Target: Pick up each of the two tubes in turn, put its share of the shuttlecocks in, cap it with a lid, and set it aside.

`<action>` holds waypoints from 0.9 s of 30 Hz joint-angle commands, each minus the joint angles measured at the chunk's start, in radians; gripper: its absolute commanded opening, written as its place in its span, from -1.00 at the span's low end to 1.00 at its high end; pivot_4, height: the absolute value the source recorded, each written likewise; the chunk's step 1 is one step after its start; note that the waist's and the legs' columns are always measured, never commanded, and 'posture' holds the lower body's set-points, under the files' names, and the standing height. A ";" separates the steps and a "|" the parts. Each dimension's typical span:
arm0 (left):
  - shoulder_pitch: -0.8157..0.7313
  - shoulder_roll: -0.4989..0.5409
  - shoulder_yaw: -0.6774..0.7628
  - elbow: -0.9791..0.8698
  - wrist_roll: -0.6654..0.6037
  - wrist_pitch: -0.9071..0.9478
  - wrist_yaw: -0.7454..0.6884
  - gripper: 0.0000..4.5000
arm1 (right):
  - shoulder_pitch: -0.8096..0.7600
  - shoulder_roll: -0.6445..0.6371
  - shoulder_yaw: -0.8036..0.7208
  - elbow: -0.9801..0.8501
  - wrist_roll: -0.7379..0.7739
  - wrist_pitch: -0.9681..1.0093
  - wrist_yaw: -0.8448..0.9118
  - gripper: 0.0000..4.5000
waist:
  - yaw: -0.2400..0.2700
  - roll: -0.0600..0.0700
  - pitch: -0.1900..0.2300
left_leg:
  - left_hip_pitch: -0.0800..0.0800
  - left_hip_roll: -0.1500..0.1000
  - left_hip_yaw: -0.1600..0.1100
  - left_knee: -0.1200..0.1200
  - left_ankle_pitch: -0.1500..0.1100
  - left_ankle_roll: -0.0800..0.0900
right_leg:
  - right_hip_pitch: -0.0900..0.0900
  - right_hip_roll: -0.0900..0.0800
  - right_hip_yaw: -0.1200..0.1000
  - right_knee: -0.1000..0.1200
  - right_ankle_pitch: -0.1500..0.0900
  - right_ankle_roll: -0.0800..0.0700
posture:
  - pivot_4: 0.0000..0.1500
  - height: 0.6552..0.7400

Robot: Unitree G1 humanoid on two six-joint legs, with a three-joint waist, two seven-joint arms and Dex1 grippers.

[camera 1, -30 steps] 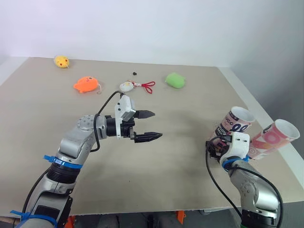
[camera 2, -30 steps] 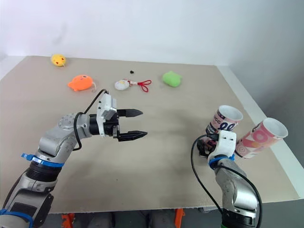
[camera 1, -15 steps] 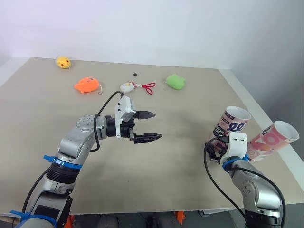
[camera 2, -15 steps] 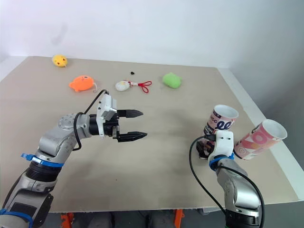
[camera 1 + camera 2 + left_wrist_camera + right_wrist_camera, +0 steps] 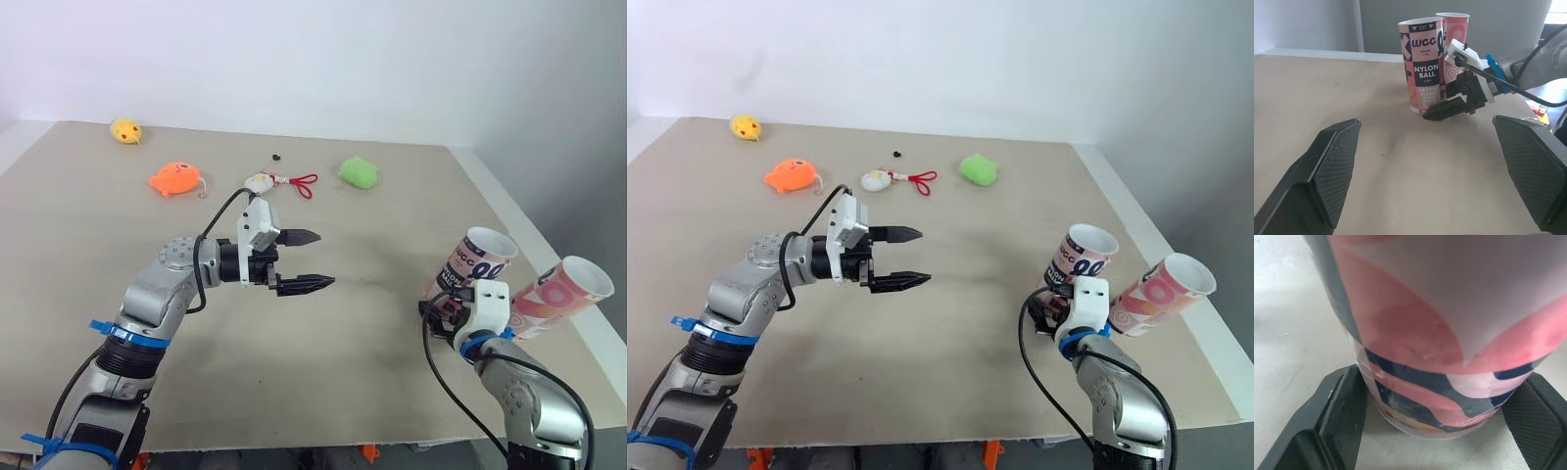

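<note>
Two open cardboard tubes stand at the table's right side. The nearer one, a pink, black and white patterned tube (image 5: pixel 472 259), reads "NYLON BALL" in the left wrist view (image 5: pixel 1422 63). A pink tube (image 5: pixel 568 294) stands just to its right, close to the table edge. My right gripper (image 5: pixel 443 302) is at the patterned tube's base. In the right wrist view its fingers (image 5: pixel 1337 416) press against both sides of the tube (image 5: pixel 1440 333), which rests on the table. My left gripper (image 5: pixel 323 258) hovers open and empty over the table's middle, pointing toward the tubes.
Small toys lie along the far side: a yellow one (image 5: pixel 125 129), an orange one (image 5: pixel 174 179), a white one with a red cord (image 5: pixel 260 181) and a green one (image 5: pixel 358 173). The table's right edge (image 5: pixel 549 264) runs close behind the tubes.
The head view has shifted slightly. The right gripper stays at the patterned tube's base, and the left gripper has not moved.
</note>
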 commanded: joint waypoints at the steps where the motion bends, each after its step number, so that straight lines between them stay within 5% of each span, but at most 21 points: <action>1: -0.005 0.000 0.000 -0.032 -0.002 0.000 0.000 1.00 | 0.113 0.044 0.119 0.196 0.021 0.214 0.029 0.87 | 0.000 0.000 0.000 | 0.000 0.000 0.000 0.000 0.000 0.000 | 0.000 0.000 0.000 0.000 0.000 0.000 | 1.00 1.00; 11: 0.000 0.001 0.000 -0.037 -0.001 0.000 0.003 1.00 | 0.230 -0.111 0.266 0.123 0.067 0.263 0.163 0.87 | 0.001 0.001 0.000 | 0.000 0.001 -0.002 -0.002 -0.004 -0.007 | 0.001 0.002 -0.003 0.000 -0.008 -0.004 | 1.00 1.00; 27: 0.008 0.002 -0.009 -0.034 0.008 -0.009 0.004 1.00 | 0.378 -0.237 0.288 0.055 0.181 0.243 0.253 0.87 | 0.018 -0.003 -0.003 | 0.000 0.007 -0.010 -0.001 -0.020 -0.014 | 0.010 0.009 -0.009 0.000 -0.025 -0.007 | 1.00 1.00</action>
